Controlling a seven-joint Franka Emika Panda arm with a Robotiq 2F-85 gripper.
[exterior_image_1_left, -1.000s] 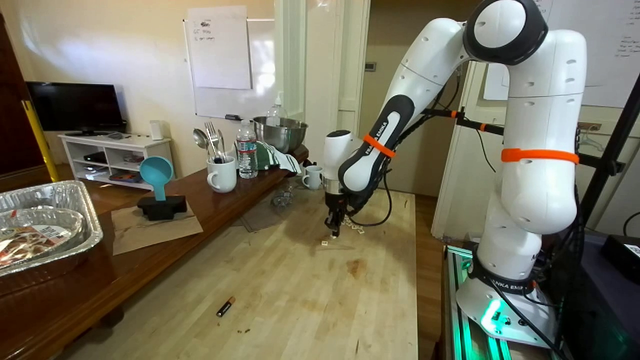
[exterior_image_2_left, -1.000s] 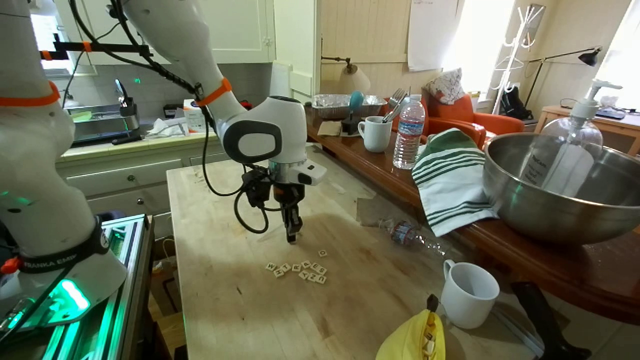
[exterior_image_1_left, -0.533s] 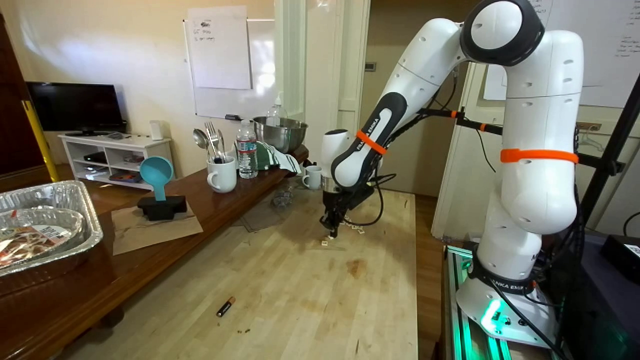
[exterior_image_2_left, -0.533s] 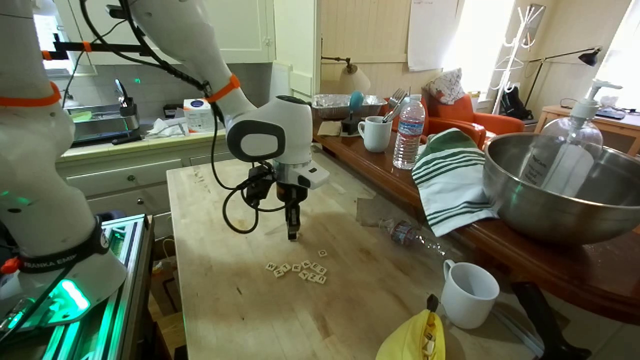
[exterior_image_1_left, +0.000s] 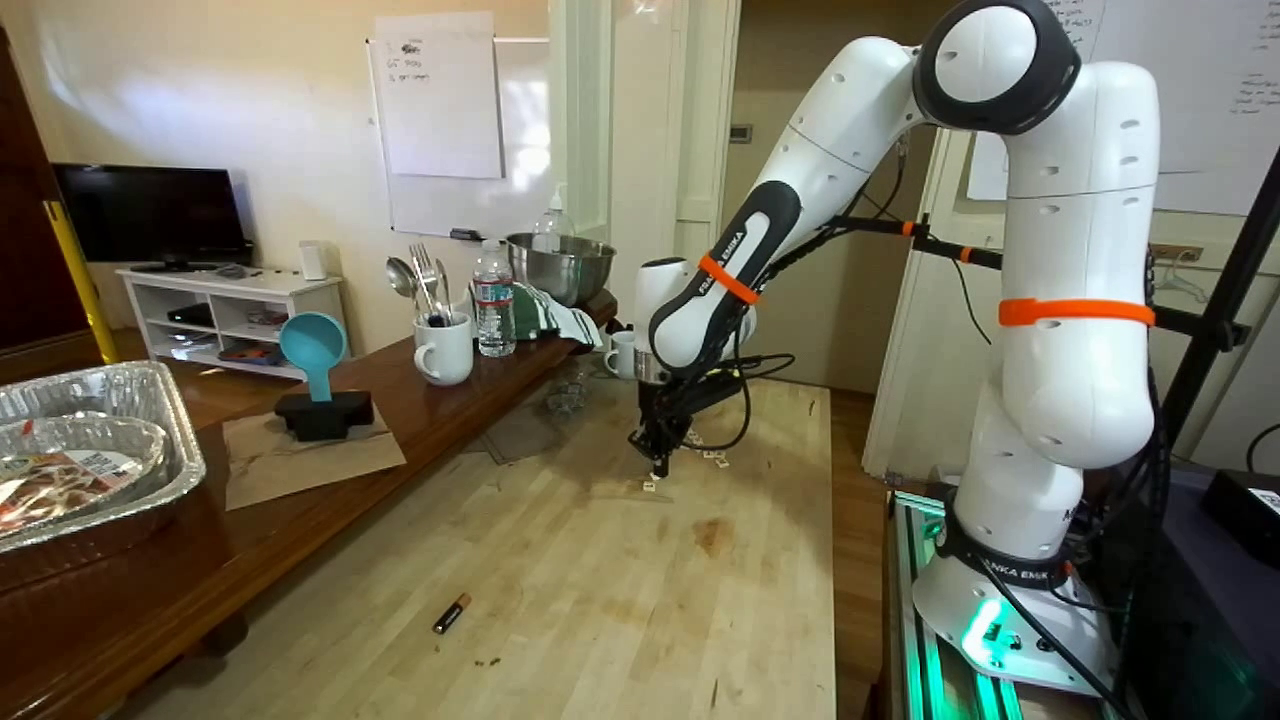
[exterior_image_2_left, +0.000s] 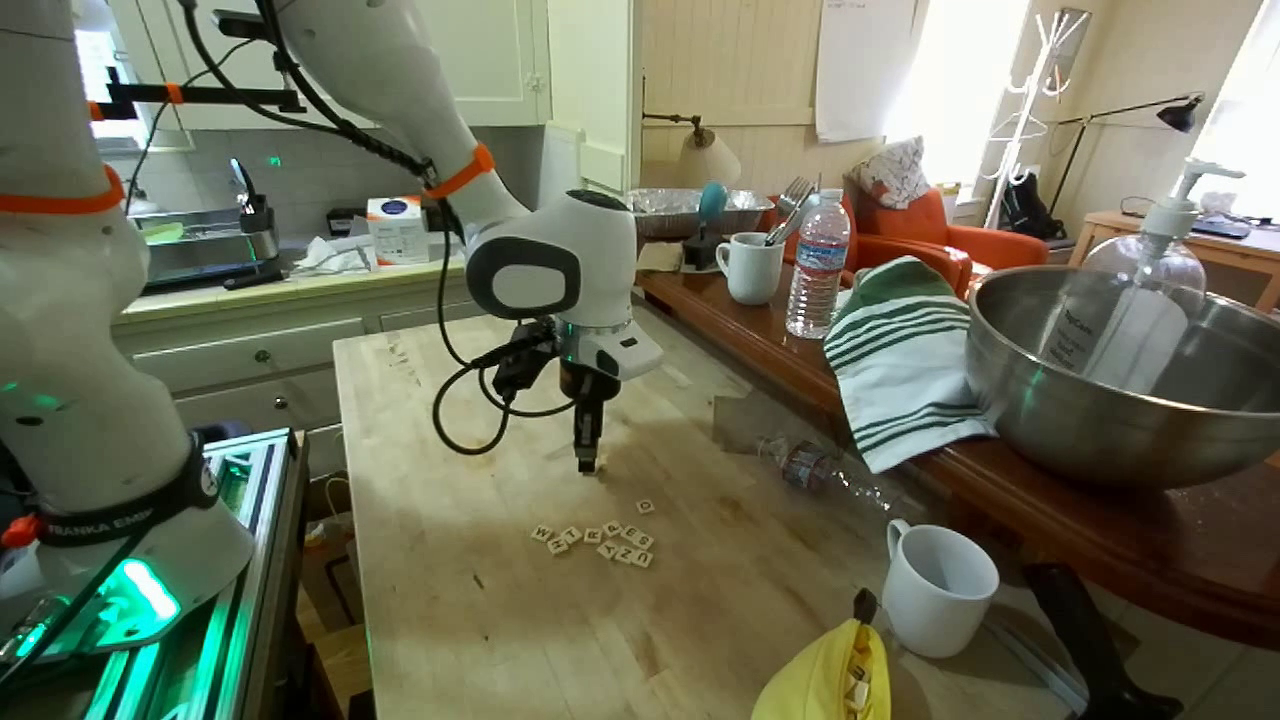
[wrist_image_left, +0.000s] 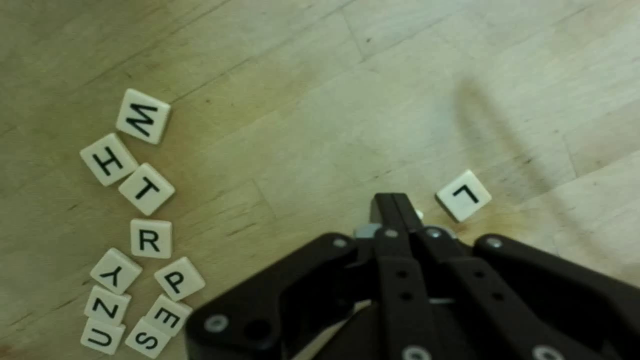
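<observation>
My gripper (wrist_image_left: 395, 200) points down with its black fingertips pressed together, nothing visible between them. Its tips are just above or at the wooden table in both exterior views (exterior_image_1_left: 659, 470) (exterior_image_2_left: 587, 465). In the wrist view a cream letter tile marked L (wrist_image_left: 464, 195) lies just right of the fingertips, apart from them. A small white bit (wrist_image_left: 419, 214) shows beside the right finger, the remainder hidden. Several more tiles, among them W (wrist_image_left: 144, 116), T (wrist_image_left: 147, 189) and R (wrist_image_left: 151, 238), lie to the left. A tile marked O (exterior_image_2_left: 645, 507) lies alone in an exterior view.
A yellow pouch (exterior_image_2_left: 825, 675), a white mug (exterior_image_2_left: 940, 590) and a clear bottle (exterior_image_2_left: 815, 468) lie or stand on the table. A battery (exterior_image_1_left: 451, 613) lies nearer that camera. A raised brown counter (exterior_image_1_left: 400, 400) with a steel bowl (exterior_image_2_left: 1120, 430) and towel (exterior_image_2_left: 905, 360) borders the table.
My gripper has shifted slightly left in an exterior view, and away from the tile cluster in an exterior view facing the kitchen. The tiles in view have not visibly moved.
</observation>
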